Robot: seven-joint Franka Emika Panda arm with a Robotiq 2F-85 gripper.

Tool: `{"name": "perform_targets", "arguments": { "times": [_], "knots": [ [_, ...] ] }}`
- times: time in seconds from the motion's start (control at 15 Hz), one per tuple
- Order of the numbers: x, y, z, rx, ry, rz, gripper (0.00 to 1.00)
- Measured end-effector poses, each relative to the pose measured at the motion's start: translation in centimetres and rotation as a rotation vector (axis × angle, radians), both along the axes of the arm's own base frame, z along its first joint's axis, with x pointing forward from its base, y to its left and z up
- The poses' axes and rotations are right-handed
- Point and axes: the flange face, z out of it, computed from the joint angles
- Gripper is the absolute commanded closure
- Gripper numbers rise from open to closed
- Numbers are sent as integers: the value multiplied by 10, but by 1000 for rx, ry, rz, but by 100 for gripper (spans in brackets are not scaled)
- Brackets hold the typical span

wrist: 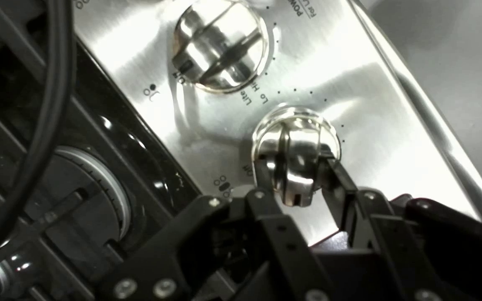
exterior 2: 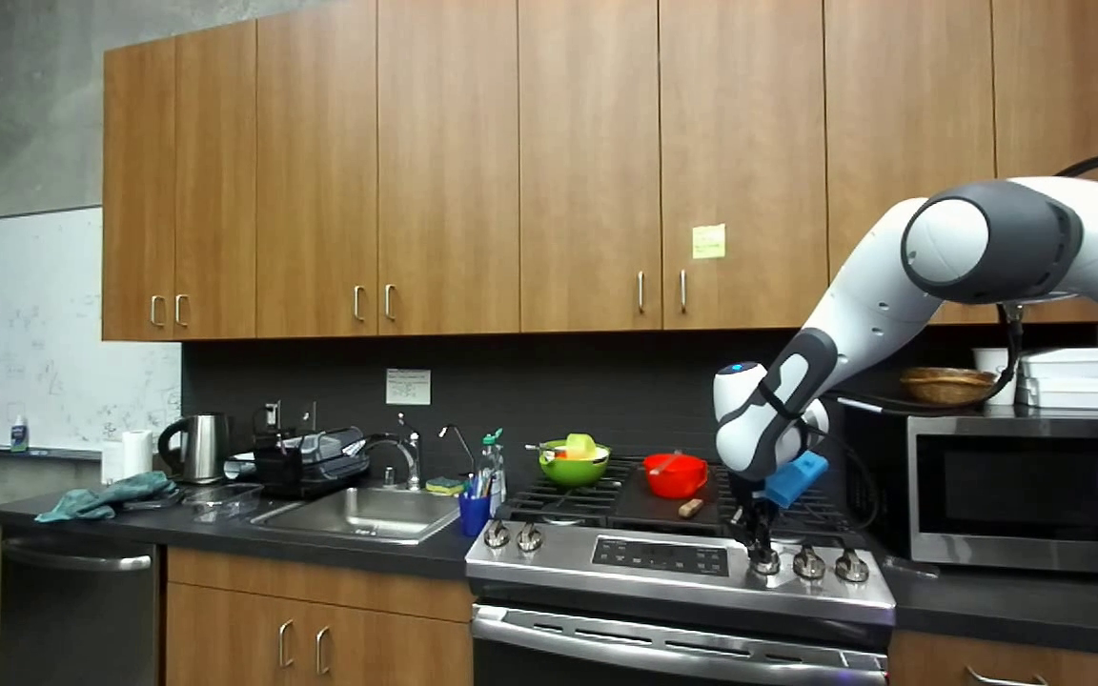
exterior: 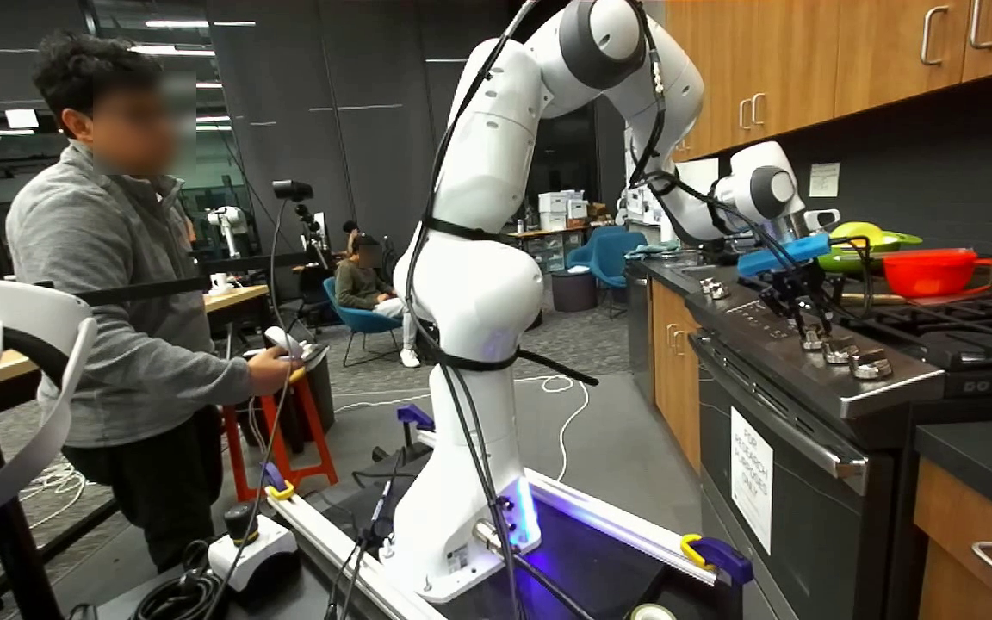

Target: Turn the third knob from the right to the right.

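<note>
The third knob from the right (wrist: 297, 125) is a silver round knob with a raised ridge on the steel stove panel. It also shows in both exterior views, under the gripper (exterior: 815, 339) (exterior 2: 764, 565). My gripper (wrist: 297, 169) reaches down over it with one black finger on each side of the ridge, and appears shut on it. The fingertips also show in both exterior views (exterior: 806, 319) (exterior 2: 761, 545). The marked end of the ridge points between the fingers, away from the "Off" print. The fingers hide part of the knob's sides.
Two more knobs (exterior 2: 808, 562) (exterior 2: 851, 567) sit right of it. One neighbouring knob (wrist: 222, 46) shows in the wrist view, its mark near "Off". A red pot (exterior 2: 675, 476) and a green bowl (exterior 2: 574, 465) stand on the stove grates. A black cable (wrist: 52, 104) crosses the wrist view.
</note>
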Motion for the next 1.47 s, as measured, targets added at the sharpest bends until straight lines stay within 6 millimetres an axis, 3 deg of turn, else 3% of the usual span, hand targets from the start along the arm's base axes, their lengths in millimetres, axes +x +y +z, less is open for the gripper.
{"name": "perform_targets", "arguments": {
  "times": [0.27, 0.33, 0.53, 0.73, 0.8, 0.93, 1.47],
  "knots": [
    [1, 1, 1, 12, -5, -13, 93],
    [0, -1, 2, 23, -11, -31, 83],
    [-2, -10, 4, 82, -41, -110, 94],
    [-5, -20, 7, 147, -75, -205, 94],
    [-6, -23, 7, 166, -87, -240, 89],
    [-7, -27, 8, 196, -109, -313, 95],
    [-9, -29, 9, 229, -158, -535, 95]
  ]
}}
